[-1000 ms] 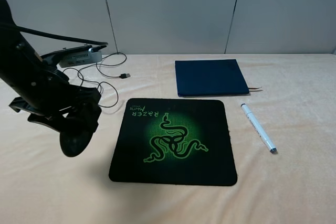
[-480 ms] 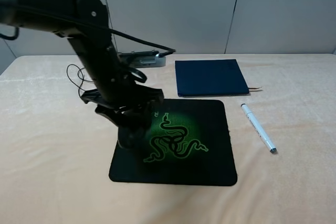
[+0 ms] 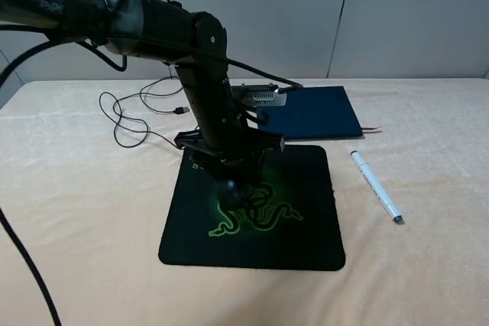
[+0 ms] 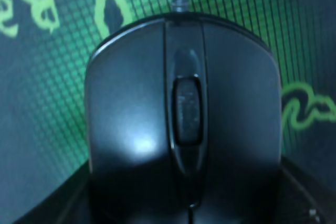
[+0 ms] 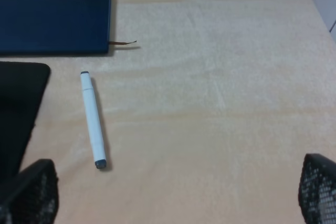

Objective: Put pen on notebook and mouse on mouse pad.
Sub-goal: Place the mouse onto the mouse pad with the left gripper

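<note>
**Mouse carried over its pad, pen waiting for the free claw**

Nearest the exterior camera, the mouse pad [image 3: 306, 238] lies flat on the tabletop [image 3: 76, 227], its green snake logo facing up. Above the logo, the left claw [image 3: 229, 177] is clenched on the mouse [image 3: 228, 193]. It holds the mouse by its rear, with the buttons and scroll wheel pointing away from the wrist. That grip keeps the underside free to meet the pad. In the left wrist view the mouse [image 4: 184, 129] fills the frame with the green pattern of the pad [image 4: 42, 103] all round it, so it is well inside the pad's border. Whether it already rests on the pad or hangs just above it cannot be told.

Just beside the pad's right edge lies the pen [image 3: 375, 186], flat on the tabletop and apart from everything. The right claw [image 5: 176, 190] is spread wide and empty. It hangs over bare tabletop near the pen [image 5: 93, 119], probably placed to take it next.

Farther back is the notebook [image 3: 321, 116], closed and bare, with its ribbon [image 5: 123, 42] trailing toward the pen. Farthest left, the cable [image 3: 126, 124] loops loosely to its USB plug [image 3: 182, 110], leaving slack for the mouse.
</note>
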Available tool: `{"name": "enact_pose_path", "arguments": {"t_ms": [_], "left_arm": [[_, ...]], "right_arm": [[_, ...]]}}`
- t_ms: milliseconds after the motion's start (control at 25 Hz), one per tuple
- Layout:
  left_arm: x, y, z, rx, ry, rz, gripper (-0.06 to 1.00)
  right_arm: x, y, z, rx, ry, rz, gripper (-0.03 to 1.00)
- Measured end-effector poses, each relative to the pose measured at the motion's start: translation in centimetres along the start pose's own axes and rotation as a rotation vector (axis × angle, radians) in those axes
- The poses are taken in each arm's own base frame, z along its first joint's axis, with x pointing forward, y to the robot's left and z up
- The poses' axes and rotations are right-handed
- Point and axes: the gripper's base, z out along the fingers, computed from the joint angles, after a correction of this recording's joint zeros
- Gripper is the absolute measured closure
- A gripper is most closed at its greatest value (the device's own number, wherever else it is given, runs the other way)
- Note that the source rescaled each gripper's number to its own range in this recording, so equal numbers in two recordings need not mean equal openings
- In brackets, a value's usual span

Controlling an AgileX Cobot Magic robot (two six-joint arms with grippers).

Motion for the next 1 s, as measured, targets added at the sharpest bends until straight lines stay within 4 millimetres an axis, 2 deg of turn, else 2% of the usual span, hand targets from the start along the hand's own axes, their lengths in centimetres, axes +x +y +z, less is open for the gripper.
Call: {"name": "enact_pose_path", "arguments": {"t_ms": [160, 480, 520, 560, 640, 680, 720, 800, 1000], "left_arm": [[-0.47, 0.15, 1.06, 0.001, -0.023, -0.021, 0.94], [-0.67, 0.14, 1.1, 0.003, -0.044, -0.029, 0.93], [-0.67, 0.15, 1.1, 0.002, -0.044, -0.029, 0.88], [-0.67, 0.15, 1.1, 0.002, -0.044, -0.029, 0.76], [-0.67, 0.15, 1.1, 0.002, -0.044, -0.029, 0.37], [-0.67, 0.15, 1.1, 0.002, -0.044, -0.029, 0.21], [-0.67, 0.15, 1.1, 0.002, -0.044, -0.029, 0.12], [-0.66, 0.14, 1.1, 0.003, -0.043, -0.029, 0.01], [-0.62, 0.15, 1.1, 0.002, -0.039, -0.029, -0.05]], "right_arm": [[0.0, 0.0, 0.0, 0.0, 0.0, 0.0, -0.03], [0.0, 0.0, 0.0, 0.0, 0.0, 0.0, -0.03], [0.0, 0.0, 0.0, 0.0, 0.0, 0.0, -0.03], [0.0, 0.0, 0.0, 0.0, 0.0, 0.0, -0.03], [0.0, 0.0, 0.0, 0.0, 0.0, 0.0, -0.03], [0.0, 0.0, 0.0, 0.0, 0.0, 0.0, -0.03], [0.0, 0.0, 0.0, 0.0, 0.0, 0.0, -0.03], [0.0, 0.0, 0.0, 0.0, 0.0, 0.0, -0.03], [0.0, 0.0, 0.0, 0.0, 0.0, 0.0, -0.03]]}}
